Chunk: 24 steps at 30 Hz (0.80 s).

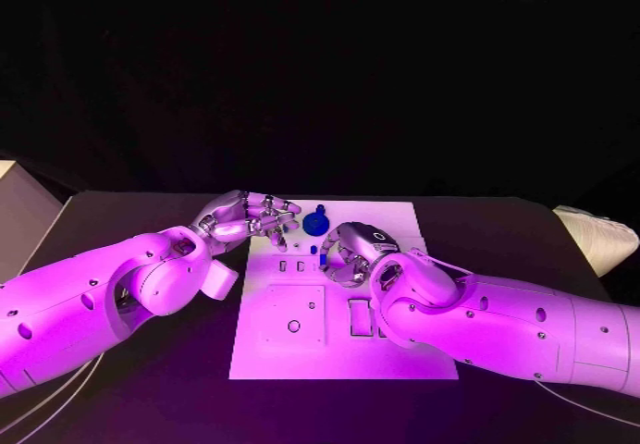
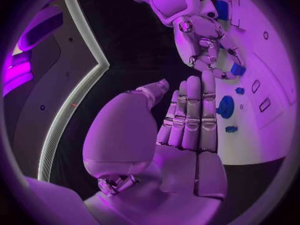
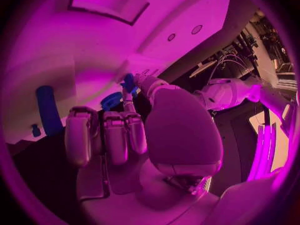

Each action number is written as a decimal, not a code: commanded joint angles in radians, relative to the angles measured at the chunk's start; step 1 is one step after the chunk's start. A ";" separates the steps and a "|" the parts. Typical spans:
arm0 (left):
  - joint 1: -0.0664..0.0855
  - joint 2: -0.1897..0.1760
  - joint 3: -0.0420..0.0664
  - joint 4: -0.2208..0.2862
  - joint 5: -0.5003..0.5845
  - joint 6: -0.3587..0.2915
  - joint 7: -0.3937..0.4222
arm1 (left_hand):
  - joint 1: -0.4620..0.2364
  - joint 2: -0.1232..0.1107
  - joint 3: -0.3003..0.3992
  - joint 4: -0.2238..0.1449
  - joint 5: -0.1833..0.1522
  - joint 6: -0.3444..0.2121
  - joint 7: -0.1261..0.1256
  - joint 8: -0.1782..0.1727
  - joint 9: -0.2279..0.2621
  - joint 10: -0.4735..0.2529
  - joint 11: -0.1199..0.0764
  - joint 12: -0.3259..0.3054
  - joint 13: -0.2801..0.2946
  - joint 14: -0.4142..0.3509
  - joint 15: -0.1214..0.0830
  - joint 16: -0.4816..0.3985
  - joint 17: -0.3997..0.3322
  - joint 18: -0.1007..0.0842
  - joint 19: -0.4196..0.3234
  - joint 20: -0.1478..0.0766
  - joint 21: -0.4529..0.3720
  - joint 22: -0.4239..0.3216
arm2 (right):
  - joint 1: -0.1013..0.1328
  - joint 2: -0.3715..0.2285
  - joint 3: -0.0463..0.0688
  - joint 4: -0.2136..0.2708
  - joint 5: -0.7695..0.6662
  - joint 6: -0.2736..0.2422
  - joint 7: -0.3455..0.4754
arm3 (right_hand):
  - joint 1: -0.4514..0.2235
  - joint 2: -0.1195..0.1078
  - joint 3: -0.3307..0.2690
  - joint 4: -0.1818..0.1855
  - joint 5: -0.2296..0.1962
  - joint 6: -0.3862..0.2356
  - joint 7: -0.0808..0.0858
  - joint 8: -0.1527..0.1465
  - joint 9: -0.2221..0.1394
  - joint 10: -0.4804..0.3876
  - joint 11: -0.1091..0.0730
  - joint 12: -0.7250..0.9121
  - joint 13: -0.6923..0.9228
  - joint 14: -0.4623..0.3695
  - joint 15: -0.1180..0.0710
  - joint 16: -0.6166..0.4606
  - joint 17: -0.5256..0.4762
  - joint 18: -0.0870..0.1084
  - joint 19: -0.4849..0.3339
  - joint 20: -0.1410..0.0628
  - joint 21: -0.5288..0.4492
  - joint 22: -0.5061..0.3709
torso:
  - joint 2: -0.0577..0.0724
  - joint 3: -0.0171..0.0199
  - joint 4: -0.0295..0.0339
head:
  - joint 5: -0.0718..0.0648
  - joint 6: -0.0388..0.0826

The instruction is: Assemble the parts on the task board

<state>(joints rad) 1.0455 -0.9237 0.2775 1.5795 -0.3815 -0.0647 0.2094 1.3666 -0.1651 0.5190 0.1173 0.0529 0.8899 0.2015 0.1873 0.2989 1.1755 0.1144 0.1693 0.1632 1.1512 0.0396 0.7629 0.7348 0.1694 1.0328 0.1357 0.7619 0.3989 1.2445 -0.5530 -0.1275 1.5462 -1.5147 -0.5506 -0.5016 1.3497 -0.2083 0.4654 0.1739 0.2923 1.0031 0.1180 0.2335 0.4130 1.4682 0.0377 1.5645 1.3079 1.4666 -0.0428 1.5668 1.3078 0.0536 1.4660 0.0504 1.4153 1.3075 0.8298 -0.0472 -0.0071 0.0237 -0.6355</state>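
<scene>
Right robot hand (image 1: 350, 254) pinching a small blue part (image 2: 237, 69) over the task board (image 1: 400, 356), left robot hand (image 1: 251, 218) empty with fingers extended, round blue part (image 1: 316, 223) just beside it

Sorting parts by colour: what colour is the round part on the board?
Blue; the round part shows best in the left wrist view.

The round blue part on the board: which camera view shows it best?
The left wrist view shows the round blue part best, unobstructed on the task board beside the left hand's fingertips. The head view shows it small. In the right wrist view the right hand's fingers partly hide it.
</scene>
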 commanded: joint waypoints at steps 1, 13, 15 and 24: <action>-0.001 0.002 0.000 0.001 -0.007 0.023 0.002 | -0.009 0.001 0.000 0.004 0.000 -0.004 -0.004 -0.005 0.002 -0.007 0.002 0.007 0.001 0.006 0.002 0.006 0.002 0.013 0.004 -0.001 0.006 0.002 | -0.002 0.003 -0.001 -0.003 -0.024 0.018 -0.005 | -0.009 0.000 0.001 0.001 0.001 0.002 0.001 0.006 0.000 0.093 -0.001 -0.004 0.254 0.104 0.005 0.004 0.263 -0.010 0.055 0.009 -0.005 0.088 | 0.000 0.0006 0.0006 | -0.001 -0.001; -0.001 0.002 0.000 0.000 -0.007 0.026 0.000 | -0.009 0.000 0.001 0.004 0.000 -0.007 -0.003 -0.007 0.003 -0.015 0.004 0.005 0.002 0.005 0.003 0.016 0.008 0.013 0.003 -0.001 0.015 0.007 | -0.005 0.007 -0.002 -0.010 -0.030 0.023 -0.006 | -0.013 -0.003 0.000 0.001 -0.002 -0.001 0.001 0.006 0.000 0.092 0.000 -0.006 0.253 0.104 0.005 0.004 0.263 -0.010 0.055 0.009 -0.005 0.087 | 0.000 -0.0002 -0.0006 | 0.000 -0.002; -0.001 0.002 0.000 0.000 -0.007 0.027 -0.001 | -0.009 0.000 0.001 0.004 0.000 -0.007 -0.003 -0.007 0.003 -0.015 0.004 0.005 0.002 0.005 0.003 0.016 0.008 0.013 0.003 -0.001 0.015 0.007 | -0.005 0.007 -0.002 -0.011 -0.031 0.023 -0.005 | -0.015 -0.005 0.000 0.001 -0.003 -0.002 0.002 0.006 -0.001 0.091 0.000 -0.006 0.252 0.104 0.005 0.004 0.263 -0.010 0.055 0.009 -0.005 0.088 | 0.000 0.0000 -0.0004 | 0.000 -0.002; -0.001 0.003 0.000 -0.001 -0.008 0.030 -0.002 | -0.009 0.000 0.002 0.004 0.000 -0.008 -0.002 -0.007 0.003 -0.018 0.005 0.005 0.002 0.005 0.004 0.020 0.009 0.013 0.002 -0.001 0.018 0.009 | -0.007 0.009 -0.002 -0.012 -0.032 0.020 0.002 | -0.025 -0.014 -0.001 0.002 -0.005 -0.020 0.007 0.000 -0.004 0.086 0.004 -0.011 0.248 0.104 0.009 0.004 0.263 -0.010 0.055 0.011 -0.006 0.088 | 0.000 -0.0005 0.0000 | -0.001 -0.002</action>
<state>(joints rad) 1.0451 -0.9233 0.2775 1.5781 -0.3845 -0.0566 0.2045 1.3667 -0.1651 0.5189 0.1173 0.0530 0.8899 0.2015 0.1832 0.3008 1.1651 0.1179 0.1693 0.1639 1.1510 0.0398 0.7789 0.7429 0.1693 1.0328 0.1358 0.7735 0.4066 1.2403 -0.5450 -0.1282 1.5357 -1.5349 -0.5438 -0.5019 1.3351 -0.2228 0.4654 0.1739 0.2925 0.9871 0.1265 0.2368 0.4113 1.4682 0.0377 1.5581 1.3076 1.4667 -0.0428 1.5668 1.3076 0.0537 1.4661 0.0579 1.4153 1.3081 0.8293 -0.0472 -0.0072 0.0229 -0.6378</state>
